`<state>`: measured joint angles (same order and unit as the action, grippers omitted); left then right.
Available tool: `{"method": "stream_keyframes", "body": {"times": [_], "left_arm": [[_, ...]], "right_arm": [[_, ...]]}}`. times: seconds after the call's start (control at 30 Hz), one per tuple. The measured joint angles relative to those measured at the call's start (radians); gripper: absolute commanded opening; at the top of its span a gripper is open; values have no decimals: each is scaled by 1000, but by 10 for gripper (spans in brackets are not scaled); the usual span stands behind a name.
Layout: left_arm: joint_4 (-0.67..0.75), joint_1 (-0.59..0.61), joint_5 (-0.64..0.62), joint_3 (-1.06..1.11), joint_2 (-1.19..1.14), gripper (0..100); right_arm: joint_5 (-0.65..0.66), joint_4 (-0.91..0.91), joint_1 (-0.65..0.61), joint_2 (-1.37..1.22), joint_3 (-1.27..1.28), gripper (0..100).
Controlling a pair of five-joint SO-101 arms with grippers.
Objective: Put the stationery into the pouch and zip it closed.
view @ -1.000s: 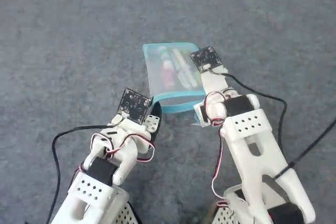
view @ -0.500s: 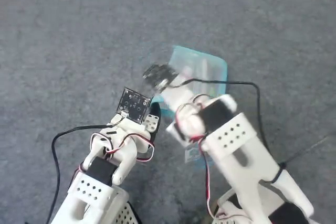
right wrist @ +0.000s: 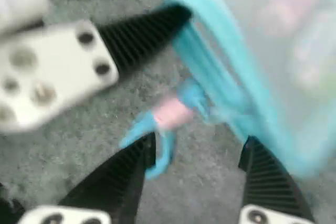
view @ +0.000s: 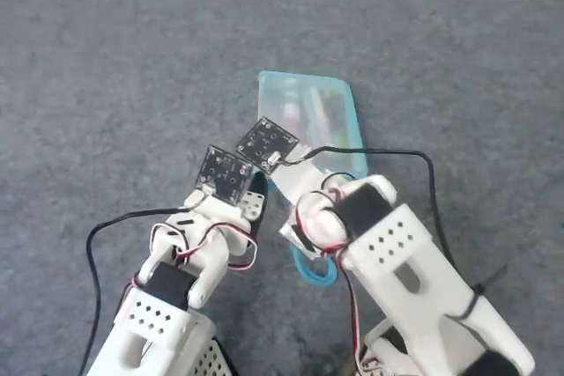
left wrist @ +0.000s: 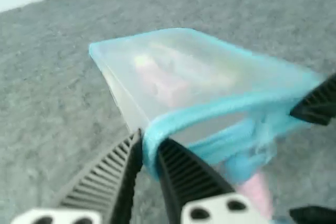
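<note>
The clear, blue-edged pouch (view: 317, 128) is lying just above the centre of the high view, with stationery (view: 301, 110) showing inside it. The left gripper (left wrist: 149, 163) is pinching its blue rim tightly. The right gripper (right wrist: 197, 174) is gaping wide and holding nothing, and the pink zip tab (right wrist: 170, 114) is sitting between its jaws. The grey table (view: 106, 85) is spreading all around.

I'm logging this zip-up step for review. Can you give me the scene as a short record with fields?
surface: grey table
pouch: clear with teal trim, on the table ahead of both arms
stationery: inside the pouch
left claw: shut on the pouch's teal rim
right claw: open, with the zip pull between its fingers, not gripped
zip state: cannot tell how far it is closed
</note>
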<state>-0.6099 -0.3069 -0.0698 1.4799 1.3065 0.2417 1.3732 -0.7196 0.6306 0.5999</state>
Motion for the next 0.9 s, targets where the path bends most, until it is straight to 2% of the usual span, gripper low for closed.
{"method": "stream_keyframes", "body": {"times": [0.23,0.5,0.9], "left_arm": [[0,8,0,0,0,12],[0,8,0,0,0,12],[0,8,0,0,0,12]], "right_arm": [[100,-14,29,245,183,273],[245,-163,273,388,374,274],[307,-305,282,393,402,274]]}}
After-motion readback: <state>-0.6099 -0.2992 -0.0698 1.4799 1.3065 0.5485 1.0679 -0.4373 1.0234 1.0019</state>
